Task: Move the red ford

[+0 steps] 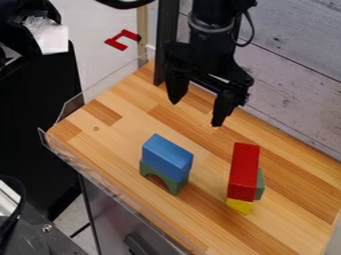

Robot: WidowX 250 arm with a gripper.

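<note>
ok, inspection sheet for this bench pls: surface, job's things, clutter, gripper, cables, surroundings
Surface: wooden tabletop, a small dark spot near its left corner.
Job's things: red block, lying lengthwise, yellow piece under its near end; green piece along its right side in the picture, can't tell if it bears weight.
Clutter: blue block on a green arch, apart from the red block.
Gripper: black gripper over the table's far side, fingers apart, nothing between them.
Cables: black cable bowing out beside the arm.
Surroundings: plank wall behind; white panel with a red mark.
</note>
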